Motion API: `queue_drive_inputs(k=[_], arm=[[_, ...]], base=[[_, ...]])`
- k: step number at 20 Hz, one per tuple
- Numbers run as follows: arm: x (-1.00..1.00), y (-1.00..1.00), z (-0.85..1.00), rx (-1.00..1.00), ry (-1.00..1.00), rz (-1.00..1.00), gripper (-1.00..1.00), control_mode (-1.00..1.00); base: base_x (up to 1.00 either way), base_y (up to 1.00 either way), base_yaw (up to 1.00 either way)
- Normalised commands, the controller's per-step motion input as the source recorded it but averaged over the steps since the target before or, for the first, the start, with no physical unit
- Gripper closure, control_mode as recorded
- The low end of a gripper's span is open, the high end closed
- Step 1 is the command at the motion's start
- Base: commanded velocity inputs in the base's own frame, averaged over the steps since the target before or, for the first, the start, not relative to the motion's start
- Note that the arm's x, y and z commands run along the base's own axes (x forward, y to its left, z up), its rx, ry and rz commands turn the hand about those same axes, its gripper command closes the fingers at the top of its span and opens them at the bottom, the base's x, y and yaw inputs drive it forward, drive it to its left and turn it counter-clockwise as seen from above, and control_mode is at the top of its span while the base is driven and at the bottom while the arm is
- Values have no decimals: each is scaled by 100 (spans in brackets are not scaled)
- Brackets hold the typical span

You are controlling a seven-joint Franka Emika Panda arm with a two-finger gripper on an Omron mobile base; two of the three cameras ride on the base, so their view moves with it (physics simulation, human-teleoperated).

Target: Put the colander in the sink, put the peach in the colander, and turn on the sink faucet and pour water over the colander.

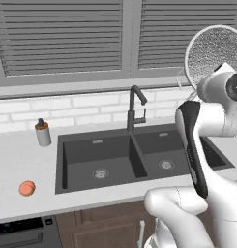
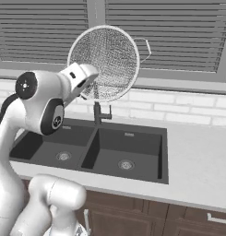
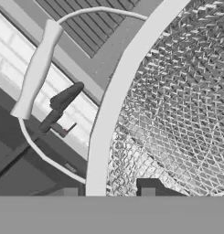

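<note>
1. Running along the wall under the shuttered window, the desk (image 1: 23, 155) carries everything else; its pale top is what the fruit and the bottle rest on, and the basin is cut into it.
2. Set into that desk, the sink (image 1: 81, 160) has two dark basins split by a divider, each with a round silver drain. Both basins hold nothing, and no water runs, so I judge the first step is not yet finished.
3. Held high in the air on edge, the colander (image 2: 105, 62) hangs above and behind the sink, in front of the window slats, its mesh bowl facing the right base view. It is tilted nearly upright, probably because it is gripped by its rim for carrying over to a basin. Nothing lies in it.
4. The faucet (image 1: 134, 109) stands at the back edge of the sink over the divider, its spout angled forward and its side lever untouched.
5. The pincer (image 3: 109, 194) is closed on the colander's rim, one fingertip outside the white band and one inside against the mesh.
6. A grey soap bottle (image 1: 42, 133) with a dark cap stands upright on the desk, left of the sink.
7. The peach (image 1: 27, 188) sits on the desk near the front edge, left of the sink, well apart from the colander and waiting its turn.
</note>
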Motion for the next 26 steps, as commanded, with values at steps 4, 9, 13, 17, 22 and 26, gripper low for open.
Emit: queue_drive_inputs(k=[4, 9, 13, 17, 22, 26], arm=[[0, 100, 24, -5, 4, 12, 100, -100], [0, 100, 11, -2, 11, 15, 100, -100], [0, 100, 4, -2, 10, 17, 100, -100], [0, 100, 0, -6, 6, 16, 100, -100], [2, 100, -6, -12, 14, 12, 100, -100], [13, 88, -35, -19, 21, 7, 100, -100]], base=[[0, 0, 0], [0, 0, 0], [0, 0, 0], [0, 0, 0], [0, 0, 0], [0, 0, 0]])
